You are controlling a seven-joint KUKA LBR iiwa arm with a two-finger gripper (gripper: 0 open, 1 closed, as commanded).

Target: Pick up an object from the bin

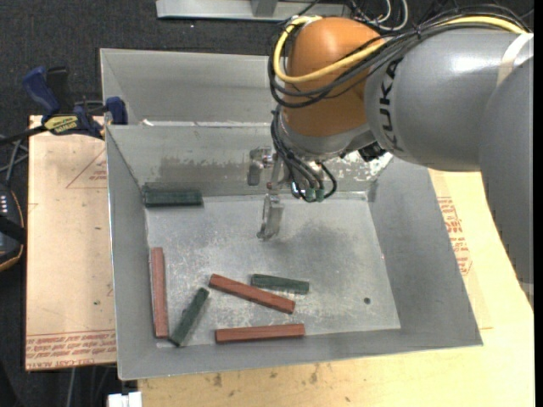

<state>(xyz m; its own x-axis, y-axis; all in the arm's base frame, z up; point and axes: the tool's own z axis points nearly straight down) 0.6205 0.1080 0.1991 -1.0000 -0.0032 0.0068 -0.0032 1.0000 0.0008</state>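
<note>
Nearest candidates: a short dark green bar (280,284) and a red-brown bar (251,294), front of centre on the bin (386,261) floor. Both lie toward the near wall from the gripper (271,220), which hangs over bare floor. The green bar's long axis runs almost left-right. The red-brown one slants down to the right, close beside it; contact cannot be confirmed. Both are slim, flat and straight. Whether the gripper is released or clenched cannot be told. Four further bars lie left and front.

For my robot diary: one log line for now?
gripper: over bare bin floor | nearest: green bar, red bar | picked: nothing yet
</note>
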